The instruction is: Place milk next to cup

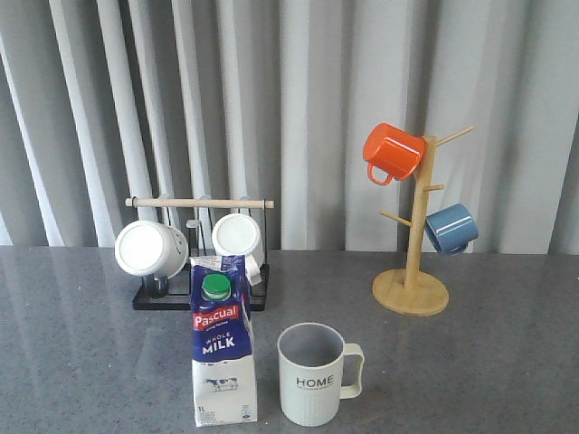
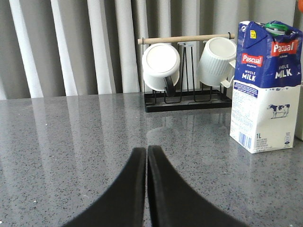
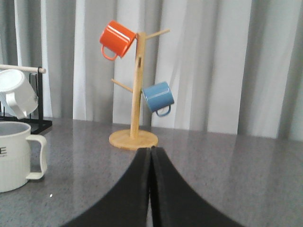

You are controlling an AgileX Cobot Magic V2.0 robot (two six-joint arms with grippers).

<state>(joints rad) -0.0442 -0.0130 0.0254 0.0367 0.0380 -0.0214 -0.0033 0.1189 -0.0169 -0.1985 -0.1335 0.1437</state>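
The Pascual milk carton (image 1: pixel 223 348) stood upright on the grey table (image 1: pixel 470 362), just beside the HOME cup (image 1: pixel 314 375), apparently placed as required. Left gripper (image 2: pixel 146 153) and right gripper (image 3: pixel 151 153) were pressed together, empty and well apart from both.

The front view looks forward and slightly down over the desk (image 1: pixel 507 380) toward the grey curtain (image 1: pixel 326 108), taking in the whole scene. Both wrist views sit low, close to the desk surface, facing the same curtain. The left wrist view shares the milk (image 2: pixel 266 87) and the black mug rack (image 2: pixel 187 71) with the front view; the right wrist view shares the wooden mug tree (image 3: pixel 136 90) and the cup (image 3: pixel 19 153).
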